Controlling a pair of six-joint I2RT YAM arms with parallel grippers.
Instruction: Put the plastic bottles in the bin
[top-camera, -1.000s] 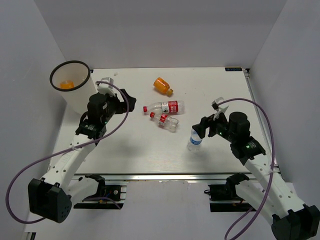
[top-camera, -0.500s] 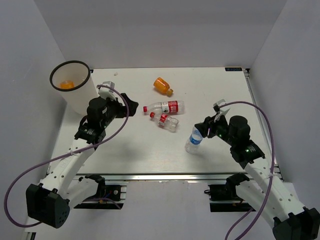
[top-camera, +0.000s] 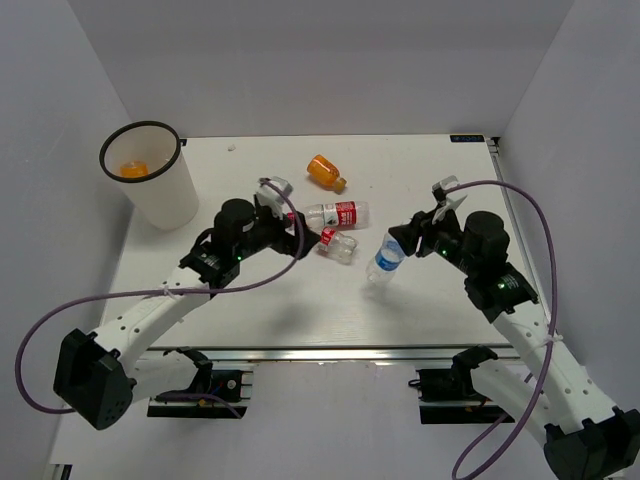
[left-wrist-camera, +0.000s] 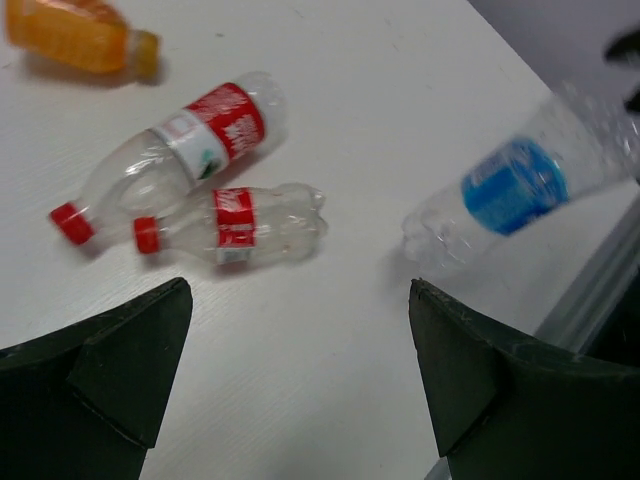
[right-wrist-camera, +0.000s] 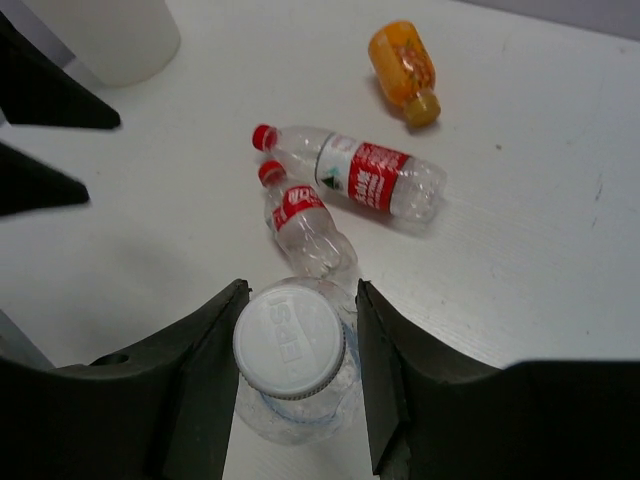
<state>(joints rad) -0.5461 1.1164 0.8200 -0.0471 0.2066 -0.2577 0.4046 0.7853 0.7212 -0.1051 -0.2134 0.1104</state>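
My right gripper (top-camera: 403, 240) (right-wrist-camera: 300, 290) is shut on the neck of a clear blue-label bottle (top-camera: 384, 264) (right-wrist-camera: 292, 345), just under its white cap, and the bottle hangs tilted over the table. The same bottle (left-wrist-camera: 515, 185) shows in the left wrist view. My left gripper (top-camera: 300, 238) (left-wrist-camera: 298, 290) stands open and empty just short of the two red-label bottles, the longer (top-camera: 335, 213) (left-wrist-camera: 190, 140) (right-wrist-camera: 365, 175) and the shorter (top-camera: 335, 244) (left-wrist-camera: 235, 225) (right-wrist-camera: 305, 220). An orange bottle (top-camera: 325, 171) (left-wrist-camera: 75, 35) (right-wrist-camera: 405, 65) lies beyond them. The white bin (top-camera: 172, 200) (right-wrist-camera: 110, 40) stands at the far left, with another orange bottle (top-camera: 132, 170) inside.
Grey walls close the table (top-camera: 430, 160) in on the left, right and back. A metal rail (top-camera: 330, 352) runs along its near edge. My left gripper's fingers (right-wrist-camera: 55, 105) reach into the right wrist view at the left.
My right gripper closed on the blue-label bottle and raised it a little, away from the near edge. The left arm swung from beside the bin to the two red-label bottles, still open.
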